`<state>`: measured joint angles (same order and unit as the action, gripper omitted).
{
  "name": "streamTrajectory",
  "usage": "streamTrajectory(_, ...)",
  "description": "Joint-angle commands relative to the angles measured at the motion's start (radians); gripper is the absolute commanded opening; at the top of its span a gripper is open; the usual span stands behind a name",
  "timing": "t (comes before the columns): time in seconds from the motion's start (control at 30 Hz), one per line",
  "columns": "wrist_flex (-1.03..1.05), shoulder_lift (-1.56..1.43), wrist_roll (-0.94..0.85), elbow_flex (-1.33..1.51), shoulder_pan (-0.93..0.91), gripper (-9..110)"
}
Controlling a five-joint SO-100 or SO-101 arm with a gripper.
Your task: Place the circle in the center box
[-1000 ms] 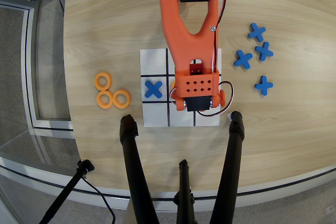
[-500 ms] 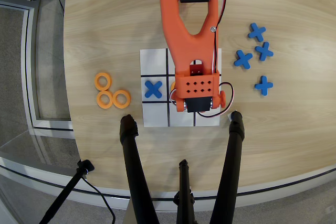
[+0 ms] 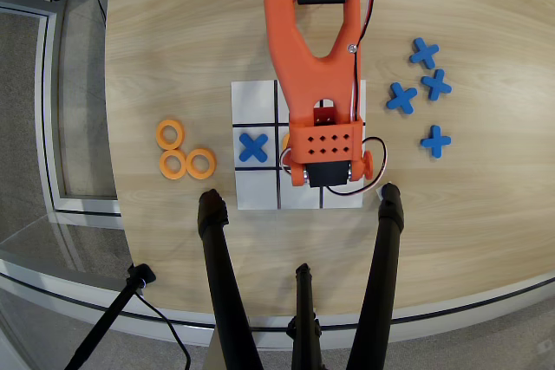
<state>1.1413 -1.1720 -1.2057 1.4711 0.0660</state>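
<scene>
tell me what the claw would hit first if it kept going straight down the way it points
Likely the ring in the grid's centre cell; only an orange sliver shows beside the arm. The claw itself is hidden under the arm, so depth is unclear.

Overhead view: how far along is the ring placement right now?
An orange sliver shows at the left edge of the center cell, under the arm, so a ring seems to be there. The arm hides the tool, so I cannot tell whether it is released. Three orange rings sit left of the grid sheet; a blue X fills the middle-left cell. Left: confirm release, withdraw.
</scene>
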Motion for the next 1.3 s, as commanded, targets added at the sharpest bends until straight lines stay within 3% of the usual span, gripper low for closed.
streamTrajectory(0.0,0.052,-0.071,-0.018,-0.054,-0.012,11)
streamTrajectory(0.37,0.215,-0.543,-0.084,0.08,-0.069,11)
streamTrajectory(0.93,0.284,-1.876,-0.285,1.279,0.015,11)
streamTrajectory(1.27,0.273,-2.186,-0.359,1.583,-0.003,11)
